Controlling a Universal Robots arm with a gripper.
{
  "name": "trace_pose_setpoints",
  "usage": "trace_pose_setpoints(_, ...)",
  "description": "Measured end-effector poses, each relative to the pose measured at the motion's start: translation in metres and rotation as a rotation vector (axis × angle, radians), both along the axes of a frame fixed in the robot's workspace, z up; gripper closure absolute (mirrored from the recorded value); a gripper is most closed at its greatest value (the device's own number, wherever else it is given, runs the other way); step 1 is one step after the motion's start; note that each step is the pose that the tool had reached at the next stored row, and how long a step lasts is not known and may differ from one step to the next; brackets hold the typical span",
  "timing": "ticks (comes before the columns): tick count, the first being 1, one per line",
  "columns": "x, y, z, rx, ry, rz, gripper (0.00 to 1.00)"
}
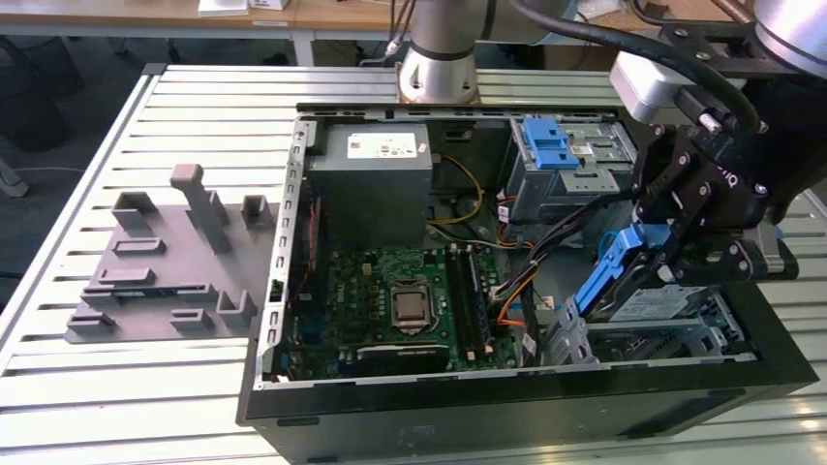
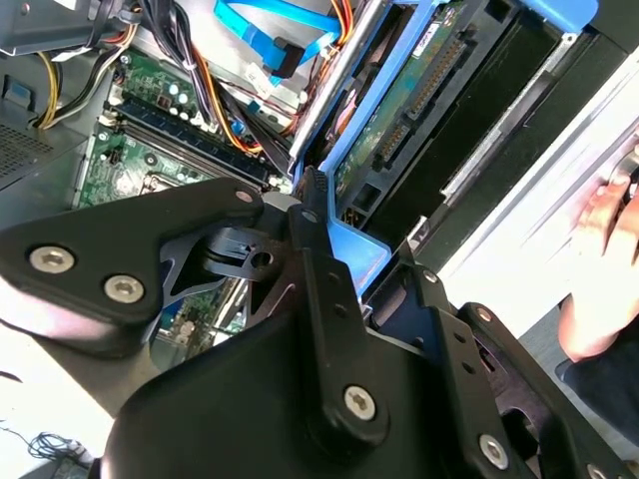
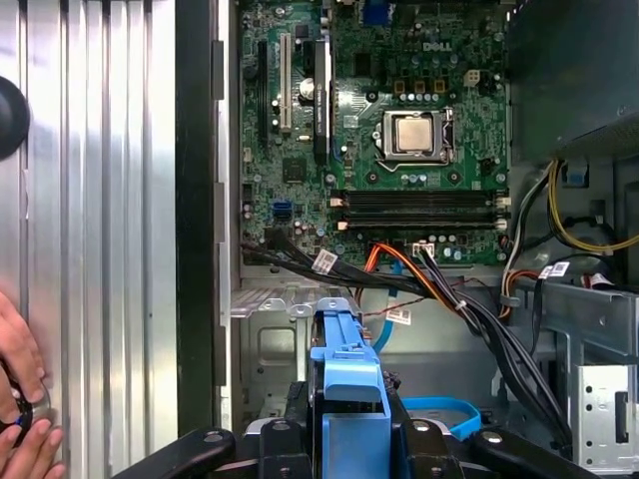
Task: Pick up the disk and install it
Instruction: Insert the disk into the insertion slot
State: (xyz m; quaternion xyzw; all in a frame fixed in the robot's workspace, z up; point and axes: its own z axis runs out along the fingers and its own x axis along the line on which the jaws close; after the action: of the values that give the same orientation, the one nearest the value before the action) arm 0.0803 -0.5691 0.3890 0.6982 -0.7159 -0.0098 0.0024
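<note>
We see a slatted metal surface [image 1: 77, 407] that carries an open computer case [image 1: 517, 412], with its motherboard [image 1: 387, 300] exposed. At the corner of the case on the exterior view's right, the disk [image 1: 657, 302] is tilted at a metal bay. The tool [image 1: 683, 254] is clamped on the blue side rails of the disk. In the first wrist view, a person's hand [image 3: 20, 389] is at the surface beside the case.

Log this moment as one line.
gripper: shut on disk | disk: tilted, over drive bay, exterior view's right | case: open
</note>
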Motion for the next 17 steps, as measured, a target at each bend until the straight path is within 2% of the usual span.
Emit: trace_pose_setpoints(17, 0.000, 0.0000, -0.0109, 0.0001, 0.0000, 0.000, 0.63)
